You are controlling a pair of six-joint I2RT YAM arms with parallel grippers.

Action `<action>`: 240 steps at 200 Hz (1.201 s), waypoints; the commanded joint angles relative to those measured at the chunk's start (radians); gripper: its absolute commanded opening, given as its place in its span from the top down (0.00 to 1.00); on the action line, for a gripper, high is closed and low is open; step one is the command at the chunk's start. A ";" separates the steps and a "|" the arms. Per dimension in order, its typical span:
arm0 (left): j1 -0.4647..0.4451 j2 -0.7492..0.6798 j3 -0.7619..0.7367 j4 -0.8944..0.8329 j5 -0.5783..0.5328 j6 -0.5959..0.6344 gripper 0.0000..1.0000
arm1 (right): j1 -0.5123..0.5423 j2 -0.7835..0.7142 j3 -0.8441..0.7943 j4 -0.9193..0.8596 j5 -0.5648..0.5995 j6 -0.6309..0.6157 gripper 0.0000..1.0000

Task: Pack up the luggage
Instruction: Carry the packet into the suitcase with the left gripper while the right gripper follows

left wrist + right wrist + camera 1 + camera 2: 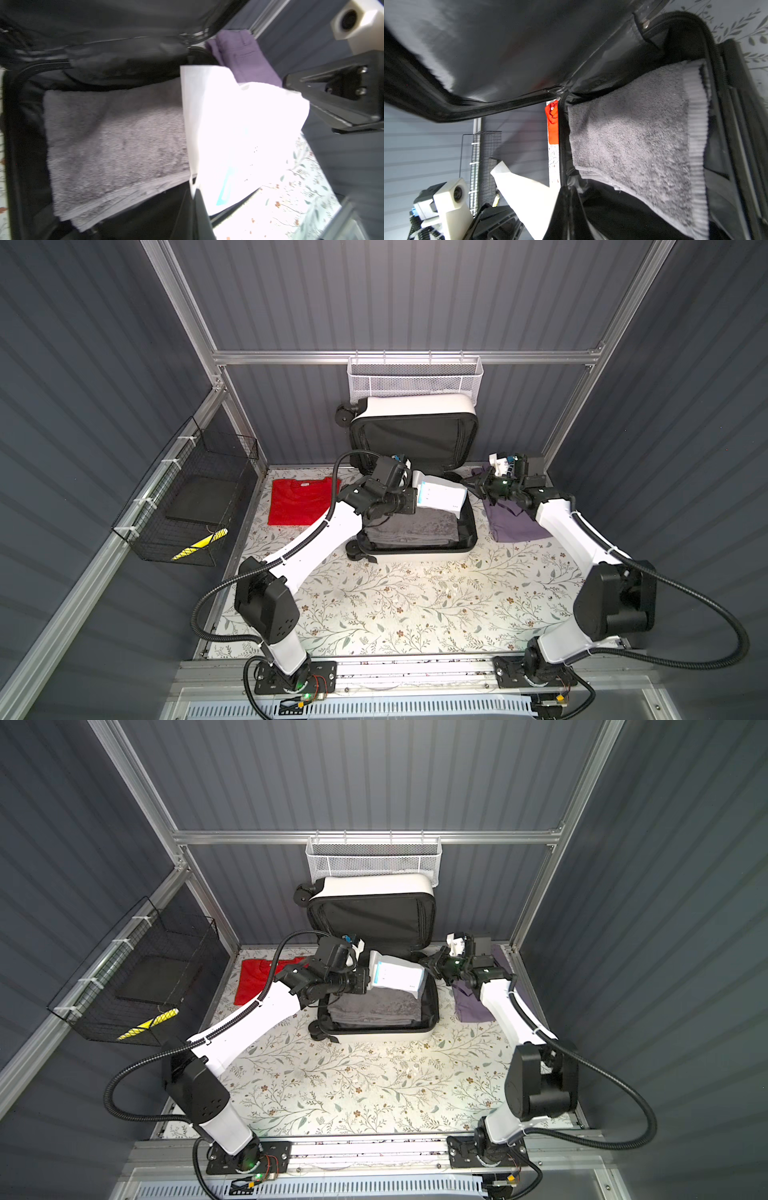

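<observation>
The luggage (pixel 415 559) (pixel 386 1039) lies open at the back of the table, its white lid leaning on the wall and its black-lined base flat. A folded grey towel (pixel 407 531) (pixel 374 1011) (pixel 116 133) (pixel 633 141) fills the base. Above the towel hangs a white packet with teal print (pixel 440 495) (pixel 397 975) (pixel 239 128) (pixel 529 197). My left gripper (pixel 415 499) (pixel 369 982) (pixel 195 191) is shut on its left end. My right gripper (pixel 469 485) (pixel 424 963) (pixel 569 189) is shut on its right end.
A folded red shirt (pixel 299 502) (pixel 253 979) lies left of the luggage and a purple garment (pixel 511 522) (pixel 471 1006) (pixel 245 56) lies right of it, partly under the right arm. A black wire basket (pixel 187 506) hangs on the left wall, a white mesh basket (pixel 415 379) on the back rail.
</observation>
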 commanded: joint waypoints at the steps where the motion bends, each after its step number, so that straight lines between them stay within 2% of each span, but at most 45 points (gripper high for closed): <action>1: 0.015 -0.005 -0.039 -0.015 0.015 0.052 1.00 | 0.028 0.041 0.036 0.020 0.015 -0.006 1.00; 69: 0.030 -0.029 -0.310 0.106 0.004 0.027 1.00 | 0.090 0.145 -0.045 0.081 0.057 -0.046 1.00; 101: 0.037 -0.027 -0.308 0.098 0.006 0.025 1.00 | 0.121 0.176 -0.064 0.085 0.067 -0.061 1.00; 149: 0.038 0.032 -0.265 -0.009 0.013 0.025 1.00 | 0.156 0.179 -0.132 0.128 0.075 -0.050 1.00; 240: 0.042 0.044 -0.352 -0.026 0.034 0.029 1.00 | 0.202 0.173 -0.237 0.182 0.090 -0.035 1.00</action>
